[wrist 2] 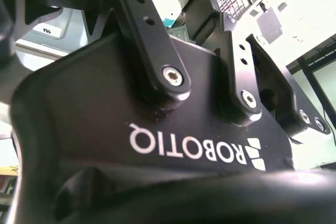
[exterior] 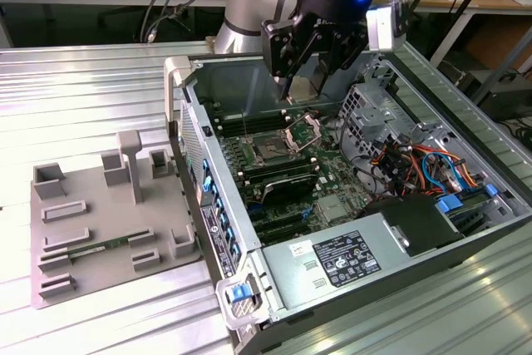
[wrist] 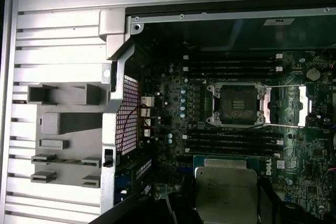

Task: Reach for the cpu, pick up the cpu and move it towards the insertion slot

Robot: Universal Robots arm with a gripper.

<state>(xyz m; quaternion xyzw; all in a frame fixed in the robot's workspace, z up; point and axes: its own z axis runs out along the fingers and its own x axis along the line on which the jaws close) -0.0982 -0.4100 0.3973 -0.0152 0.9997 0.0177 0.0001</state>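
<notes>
Exterior view: gripper (exterior: 302, 87) clamped on cpu (exterior: 304, 86) | above insertion slot (exterior: 271, 150) | memory slots (exterior: 287, 182) alongside

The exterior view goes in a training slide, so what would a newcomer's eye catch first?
The black gripper hanging over the open computer case, holding the cpu between its fingers. Just below it lies the insertion slot, its silver bracket open. At the exterior view's left sits a grey parts fixture.

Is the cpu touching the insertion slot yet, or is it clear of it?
Apart. In the exterior view the gripper holds the cpu in the air above the insertion slot, with open space between them.
</notes>
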